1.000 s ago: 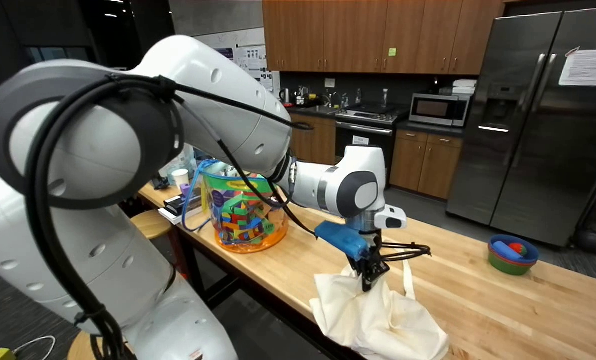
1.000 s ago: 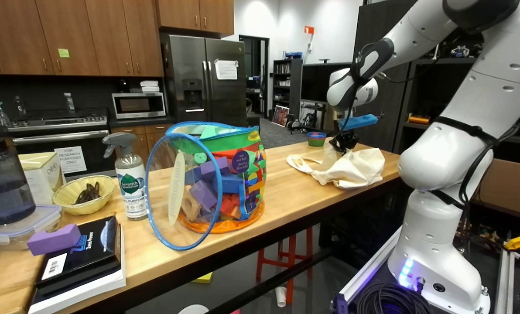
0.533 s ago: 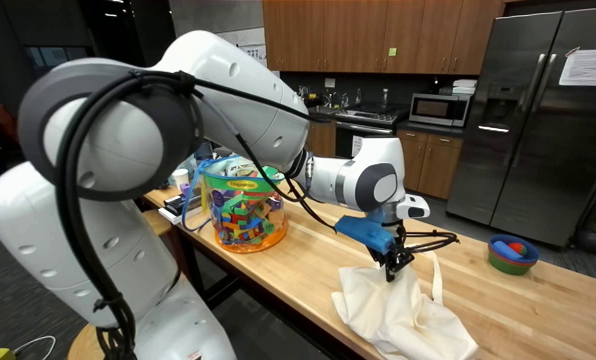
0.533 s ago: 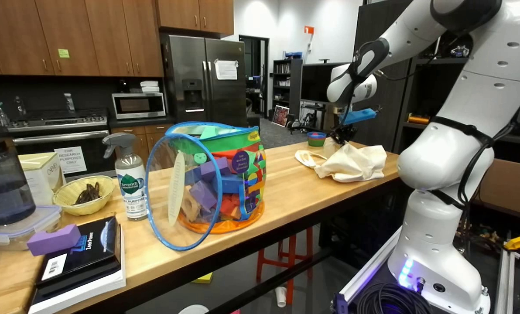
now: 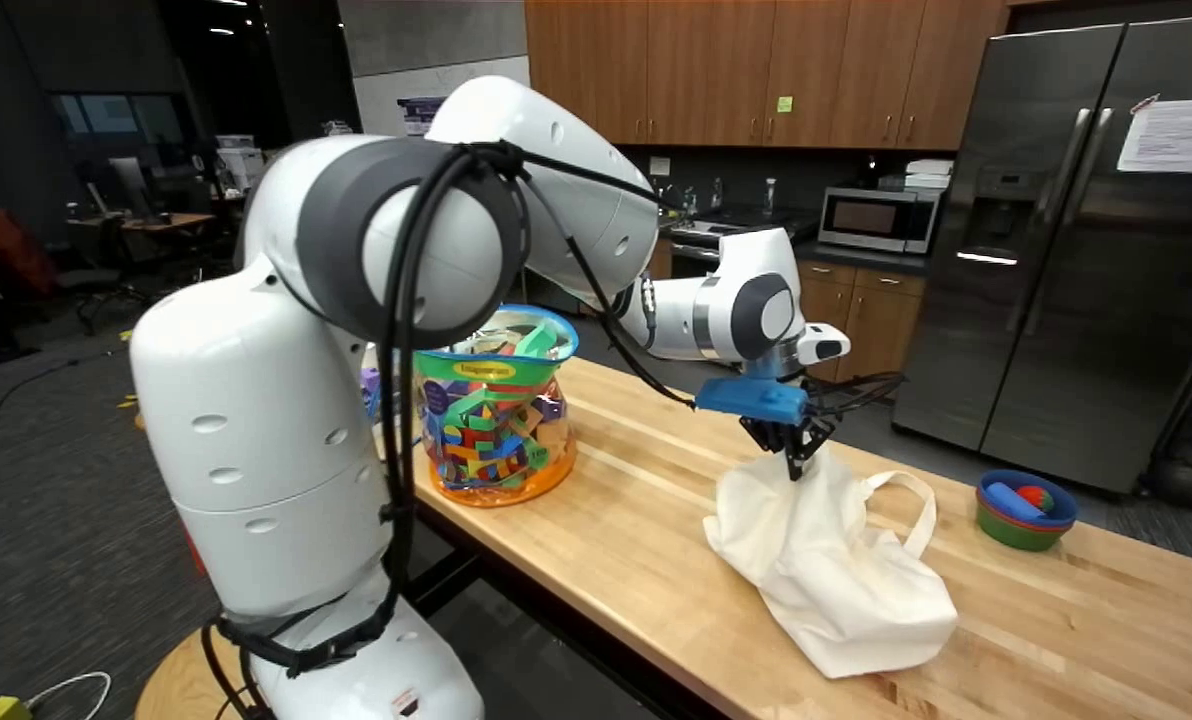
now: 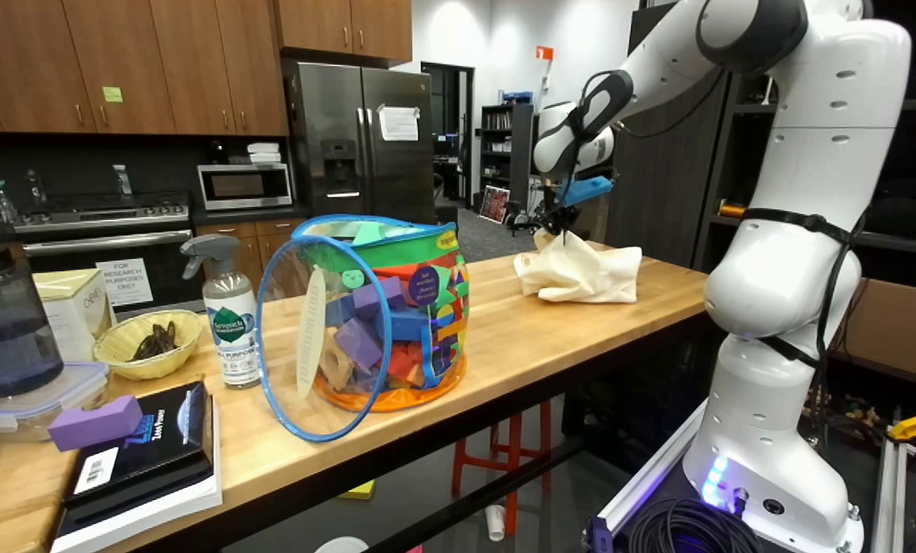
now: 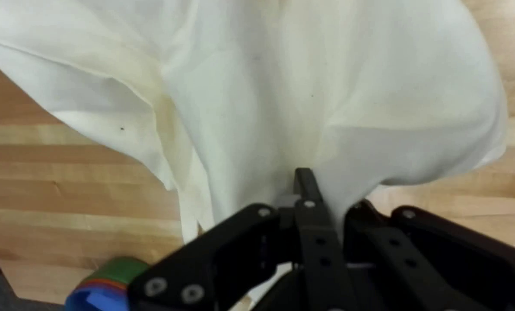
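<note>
My gripper [image 5: 796, 470] points down and is shut on a cream cloth bag [image 5: 856, 590], pinching its upper part. The bag hangs slanted and creased from the fingers, and its lower end looks to rest on the wooden table. A strap [image 5: 929, 515] loops out beside it. In an exterior view the gripper [image 6: 559, 229] stands over the bunched bag [image 6: 581, 273]. In the wrist view the bag [image 7: 249, 108] fills most of the picture and runs between the jaws. One finger [image 7: 307, 185] lies in front of the cloth; the cloth hides the other fingertip.
Stacked bowls [image 5: 1024, 530] with a blue and a red item inside stand on the table past the bag; they show in the wrist view [image 7: 121, 270]. A clear tub of foam blocks [image 6: 427, 307], a spray bottle [image 6: 231, 330], a basket [image 6: 151, 346] and books [image 6: 147, 453] stand farther along.
My gripper has risen and shifted across the table with the bag, leftward in an exterior view. The bag was slumped and now hangs more stretched, its strap standing as a loop.
</note>
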### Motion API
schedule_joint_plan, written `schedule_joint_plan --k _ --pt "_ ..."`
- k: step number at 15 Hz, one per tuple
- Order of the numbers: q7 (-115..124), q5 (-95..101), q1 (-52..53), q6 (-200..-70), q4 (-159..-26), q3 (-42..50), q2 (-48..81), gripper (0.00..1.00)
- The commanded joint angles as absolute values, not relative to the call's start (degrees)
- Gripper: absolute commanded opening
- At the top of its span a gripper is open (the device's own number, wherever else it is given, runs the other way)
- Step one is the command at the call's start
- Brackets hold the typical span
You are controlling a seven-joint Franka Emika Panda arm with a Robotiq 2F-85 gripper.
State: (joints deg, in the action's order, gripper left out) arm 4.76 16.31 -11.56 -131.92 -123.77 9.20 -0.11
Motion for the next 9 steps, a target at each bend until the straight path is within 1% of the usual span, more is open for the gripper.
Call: schedule_joint_plan --k 1,9 --pt "-0.8 12.9 -9.9 -132.9 -115.5 8.6 6.2 0.01" --pt "-8.7 1.3 -6.7 -141.1 -109.4 3.3 11.1 0.01"
